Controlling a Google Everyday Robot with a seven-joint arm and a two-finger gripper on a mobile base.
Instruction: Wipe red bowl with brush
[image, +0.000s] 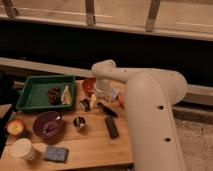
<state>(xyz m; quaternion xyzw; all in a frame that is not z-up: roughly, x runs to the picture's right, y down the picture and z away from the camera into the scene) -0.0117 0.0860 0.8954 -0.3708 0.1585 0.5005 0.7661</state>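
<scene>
Red bowl beside our end effector, whose grip we cannot tell, could skid off the bench.

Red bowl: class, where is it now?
Camera view, centre-left: the red bowl sits just right of the green tray, with the gripper just in front of it.

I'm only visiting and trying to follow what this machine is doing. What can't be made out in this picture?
In the camera view:
Red bowl: its right side is hidden behind the robot's arm.
End effector: hangs in front of the bowl, largely covered by the wrist above it.
Brush: its head end lies at the end effector, so whether it is held is unclear.
Contents of the green tray: too small to identify.
</scene>
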